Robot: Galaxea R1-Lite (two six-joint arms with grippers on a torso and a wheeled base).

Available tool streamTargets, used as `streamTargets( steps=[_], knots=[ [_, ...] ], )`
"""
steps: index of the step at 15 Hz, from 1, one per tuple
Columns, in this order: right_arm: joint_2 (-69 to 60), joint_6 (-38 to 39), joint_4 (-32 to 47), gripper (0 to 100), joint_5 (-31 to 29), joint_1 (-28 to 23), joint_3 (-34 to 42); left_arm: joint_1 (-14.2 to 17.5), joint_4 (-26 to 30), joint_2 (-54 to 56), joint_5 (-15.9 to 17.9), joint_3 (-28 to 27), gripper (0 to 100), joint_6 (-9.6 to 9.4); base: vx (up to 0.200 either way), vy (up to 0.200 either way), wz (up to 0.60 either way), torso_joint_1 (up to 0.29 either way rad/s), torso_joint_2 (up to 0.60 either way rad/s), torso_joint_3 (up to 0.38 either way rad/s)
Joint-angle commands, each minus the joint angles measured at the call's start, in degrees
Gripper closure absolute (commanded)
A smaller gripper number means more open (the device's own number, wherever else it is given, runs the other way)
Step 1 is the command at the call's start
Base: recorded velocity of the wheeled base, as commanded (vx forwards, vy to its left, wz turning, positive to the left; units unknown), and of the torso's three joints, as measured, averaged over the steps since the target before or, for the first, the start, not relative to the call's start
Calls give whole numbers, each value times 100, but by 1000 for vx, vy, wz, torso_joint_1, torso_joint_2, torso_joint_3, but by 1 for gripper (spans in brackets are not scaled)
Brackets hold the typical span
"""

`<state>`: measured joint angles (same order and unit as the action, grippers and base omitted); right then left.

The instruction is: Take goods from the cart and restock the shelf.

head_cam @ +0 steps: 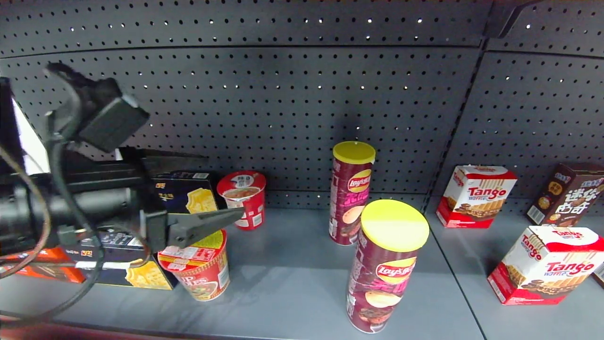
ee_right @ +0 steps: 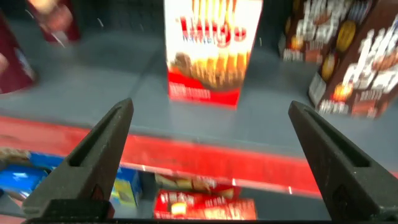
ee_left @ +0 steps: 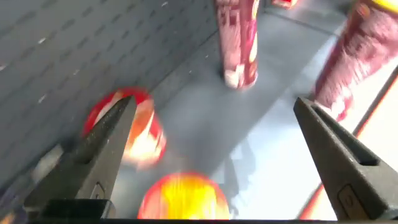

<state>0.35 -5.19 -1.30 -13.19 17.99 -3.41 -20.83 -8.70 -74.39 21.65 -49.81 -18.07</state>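
My left gripper [head_cam: 222, 189] hangs open at the left end of the grey shelf [head_cam: 292, 274], just above a front noodle cup [head_cam: 198, 269] with a red and yellow lid. In the left wrist view that cup [ee_left: 183, 196] lies low between the open fingers [ee_left: 106, 149], and nothing is held. A second red noodle cup [head_cam: 243, 198] stands behind it by the back wall. My right gripper [ee_right: 209, 104] is open and empty in front of the shelf's red edge [ee_right: 186, 155], facing a red and white wafer box [ee_right: 211, 50].
Two tall chips cans [head_cam: 351, 193] [head_cam: 384, 264] with yellow lids stand mid-shelf. Dark boxes [head_cam: 186, 193] [head_cam: 122, 269] sit at the far left. Wafer boxes [head_cam: 474, 196] [head_cam: 547, 269] and a brown box [head_cam: 568, 193] fill the right bay. Packets [ee_right: 186, 202] lie below the shelf edge.
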Motion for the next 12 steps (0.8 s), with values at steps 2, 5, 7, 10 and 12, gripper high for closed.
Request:
streamTargets(
  steps=[2, 5, 7, 10, 12],
  knots=[
    [2065, 80, 104, 0, 510, 328, -1847, 159, 167, 1207, -302, 507, 0, 154, 0, 0, 0, 0, 0, 0],
    [3797, -280, -45, 0, 844, 495, -2972, 167, 115, 1190, -337, 472, 0, 172, 0, 0, 0, 0, 0, 0],
    [4517, -298, -168, 0, 827, 679, -3508, 167, 115, 1190, -337, 455, 0, 216, 0, 0, 0, 0, 0, 0],
    [5888, -280, -450, 0, 836, 1347, -4176, 150, 106, 1146, -337, 437, 0, 418, 0, 0, 0, 0, 0, 0],
    [6328, -263, -1003, 0, 827, 1584, -4053, 159, 115, 1146, -337, 437, 0, 418, 0, 0, 0, 0, 0, 0]
  ],
)
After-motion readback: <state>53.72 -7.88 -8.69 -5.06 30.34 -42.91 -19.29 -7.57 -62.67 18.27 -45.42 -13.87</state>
